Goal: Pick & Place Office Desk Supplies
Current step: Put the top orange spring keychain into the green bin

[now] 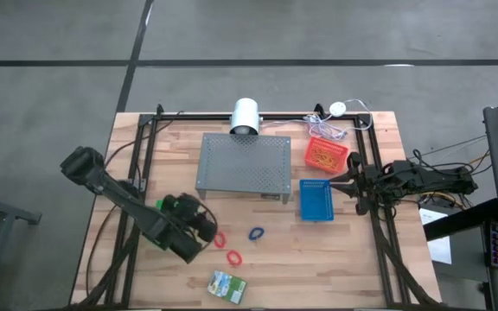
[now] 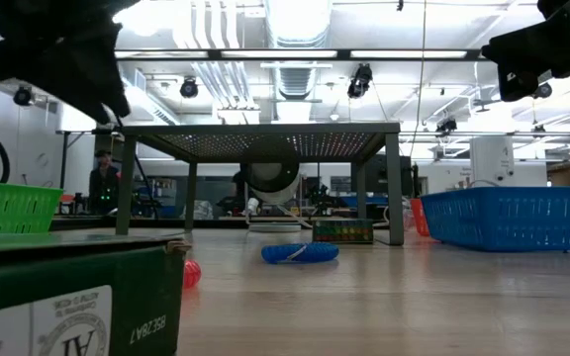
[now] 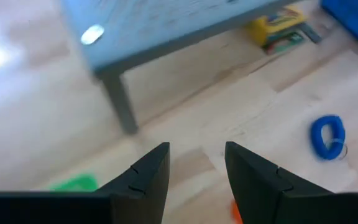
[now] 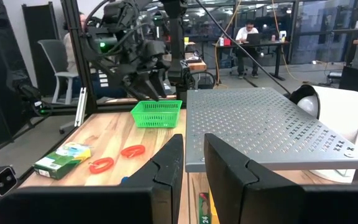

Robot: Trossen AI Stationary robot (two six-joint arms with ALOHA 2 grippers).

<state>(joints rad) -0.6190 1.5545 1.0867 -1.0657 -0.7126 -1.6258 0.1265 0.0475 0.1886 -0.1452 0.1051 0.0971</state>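
Observation:
Two red bands (image 1: 220, 239) (image 1: 233, 257) and a blue band (image 1: 256, 233) lie flat on the wooden table in front of the grey stand. The green-and-yellow crayon box (image 1: 227, 285) lies near the front edge. My left gripper (image 1: 204, 231) hangs open above the table, between the green basket (image 1: 173, 206) and the red bands, slanting down with only bare wood between its fingers (image 3: 151, 174). The blue band (image 3: 327, 137) shows ahead of it. At the right edge, my right gripper (image 1: 350, 183) waits, level, its fingers a narrow gap apart and holding nothing.
The grey perforated stand (image 1: 245, 162) fills the table's middle, with a yellow box (image 3: 278, 25) under it. A blue basket (image 1: 316, 200) and a red basket (image 1: 325, 154) sit to its right. A white lamp-like device stands behind it. Black frame rails run along both sides.

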